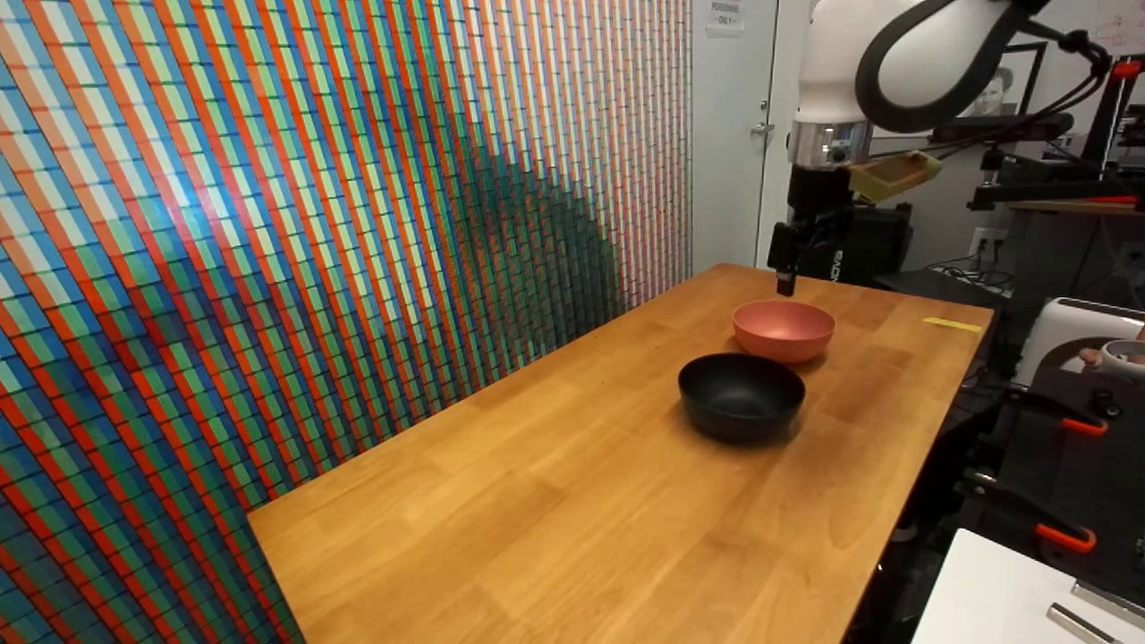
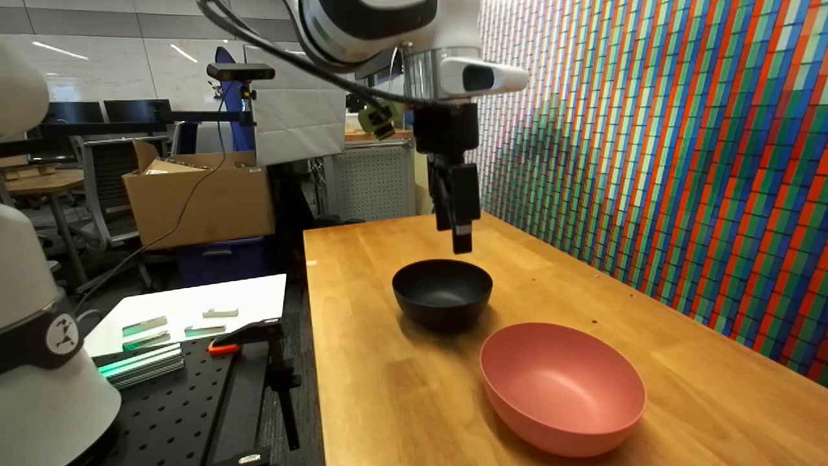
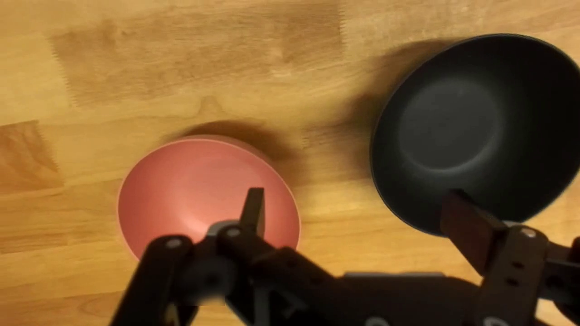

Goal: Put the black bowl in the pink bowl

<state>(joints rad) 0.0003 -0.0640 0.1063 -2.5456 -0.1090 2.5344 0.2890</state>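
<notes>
The black bowl (image 1: 741, 398) stands upright on the wooden table in both exterior views (image 2: 443, 294). In the wrist view the black bowl (image 3: 453, 127) is at the right, and its inside shows nothing in it. The pink bowl (image 1: 784, 331) stands upright close beside it, also in both exterior views (image 2: 563, 382). In the wrist view the pink bowl (image 3: 195, 181) is at the lower left, partly hidden by a finger. My gripper (image 3: 355, 192) is open and holds nothing. It hangs above the bowls, apart from both, and shows in both exterior views (image 1: 785, 284) (image 2: 454, 239).
The wooden table (image 1: 537, 501) runs along a colourful patterned wall (image 1: 268, 224). A strip of yellow tape (image 1: 953, 324) lies near its far edge. A black side bench (image 2: 168, 401) with a white board (image 2: 187, 304) stands beside the table. A cardboard box (image 2: 200, 200) is behind.
</notes>
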